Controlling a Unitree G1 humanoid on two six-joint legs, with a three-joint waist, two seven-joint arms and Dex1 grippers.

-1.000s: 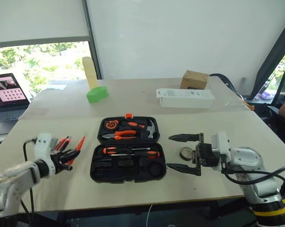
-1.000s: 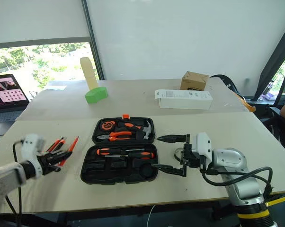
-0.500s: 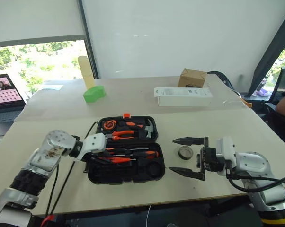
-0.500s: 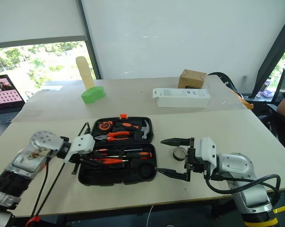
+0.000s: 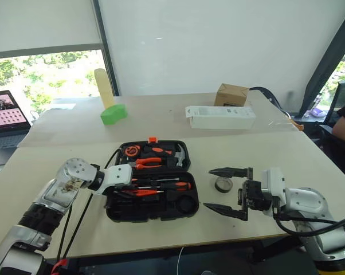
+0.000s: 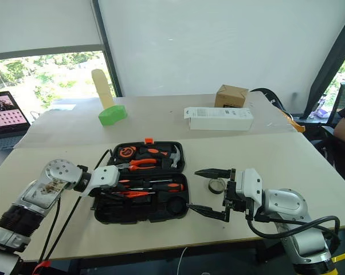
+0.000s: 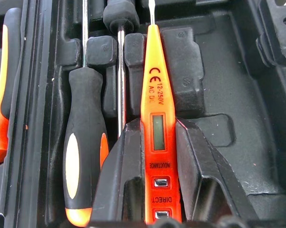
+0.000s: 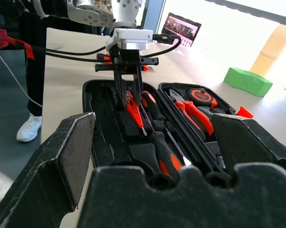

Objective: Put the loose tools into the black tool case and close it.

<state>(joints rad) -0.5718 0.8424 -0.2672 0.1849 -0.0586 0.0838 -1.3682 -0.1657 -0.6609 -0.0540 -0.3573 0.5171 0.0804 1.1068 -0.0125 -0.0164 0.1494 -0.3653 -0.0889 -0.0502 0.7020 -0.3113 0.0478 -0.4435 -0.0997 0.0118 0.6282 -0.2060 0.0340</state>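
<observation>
Left wrist view: the left gripper point(image 7: 162, 190) pinches the slim orange tester point(image 7: 157, 128), its long axis parallel to the screwdriver point(image 7: 83, 142) in the open tool case point(image 5: 152, 200). Beyond the case's right side, the tape roll point(image 5: 223, 184) lies on the bench between the right gripper's point(image 5: 225, 192) wide-open fingers.

Black tool case point(image 5: 152, 213) lay open flat on the table, orange latch at the far edge, pliers, hammer and tape measure seated in the far half. One orange-and-black screwdriver point(image 5: 173, 186) lay across the near half; a second point(image 7: 84, 156) sat in a slot beside it. Slim orange tester point(image 7: 157, 128), marked 12-250V, was clamped between the left gripper point(image 7: 157, 190) fingers over the moulded slots. Black tape roll point(image 5: 223, 184) lay loose on the table, just right of the case.
</observation>
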